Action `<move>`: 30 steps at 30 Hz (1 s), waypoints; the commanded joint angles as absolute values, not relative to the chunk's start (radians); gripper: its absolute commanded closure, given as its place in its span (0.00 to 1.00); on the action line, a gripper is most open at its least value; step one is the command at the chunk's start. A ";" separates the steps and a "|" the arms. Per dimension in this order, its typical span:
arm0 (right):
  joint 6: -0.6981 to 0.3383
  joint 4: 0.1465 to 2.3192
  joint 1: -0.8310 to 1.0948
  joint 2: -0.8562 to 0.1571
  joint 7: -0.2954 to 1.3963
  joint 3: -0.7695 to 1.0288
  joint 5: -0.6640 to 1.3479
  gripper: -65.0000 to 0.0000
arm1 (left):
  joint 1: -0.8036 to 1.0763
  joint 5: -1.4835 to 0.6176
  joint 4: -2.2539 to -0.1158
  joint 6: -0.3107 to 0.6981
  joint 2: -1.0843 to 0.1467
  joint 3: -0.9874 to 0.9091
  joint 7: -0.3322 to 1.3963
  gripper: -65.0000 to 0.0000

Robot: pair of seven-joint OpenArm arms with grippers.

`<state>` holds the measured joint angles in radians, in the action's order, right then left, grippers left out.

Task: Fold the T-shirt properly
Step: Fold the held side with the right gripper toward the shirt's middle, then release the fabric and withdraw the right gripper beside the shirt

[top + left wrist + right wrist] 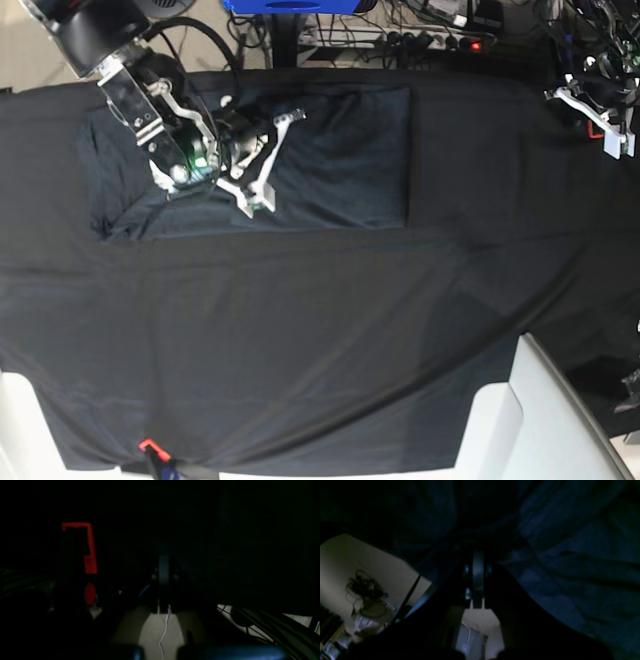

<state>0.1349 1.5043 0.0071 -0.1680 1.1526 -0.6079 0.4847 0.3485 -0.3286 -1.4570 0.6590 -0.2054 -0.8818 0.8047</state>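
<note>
One T-shirt (330, 160), dark charcoal, lying flat on black table cloth (330, 340) in far-left part of base view, folded into a wide rectangle with straight right edge and straight near edge. Left end less tidy, rumpled under the arm. Right gripper (262, 165) over shirt's middle-left, white fingers (252, 192) low against fabric, pressed together, nothing seen between them; contact with cloth not certain. Right wrist view very dark: bluish creased fabric (570, 562) filling right side. Left gripper (600, 115) well apart from shirt, at far-right table edge, closed, holding nothing. Left wrist view nearly black; red bracket-like shape (87, 547) at left, unidentifiable. White panel (560, 420) at near-right corner.
</note>
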 commanded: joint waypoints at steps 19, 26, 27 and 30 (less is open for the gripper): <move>0.260 1.719 0.087 -0.243 1.161 -0.515 0.495 1.00 | 0.332 -0.337 -1.468 0.661 -0.231 -0.888 0.792 1.00; 0.166 1.816 0.120 -0.275 0.952 -0.337 0.503 1.00 | 0.331 -0.337 -1.468 0.661 -0.226 -0.886 0.792 1.00; 0.125 1.817 0.148 -0.277 0.888 -0.237 0.532 0.99 | 0.334 -0.337 -1.468 0.661 -0.226 -0.886 0.792 1.00; -0.096 1.802 0.193 -0.277 0.797 0.054 0.723 0.96 | 0.338 -0.337 -1.468 0.661 -0.225 -0.886 0.792 1.00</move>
<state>-0.0959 1.7859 0.1986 -0.2832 0.8043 0.0708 0.7063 0.3359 -0.3222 -1.4528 0.6590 -0.2070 -0.8795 0.8047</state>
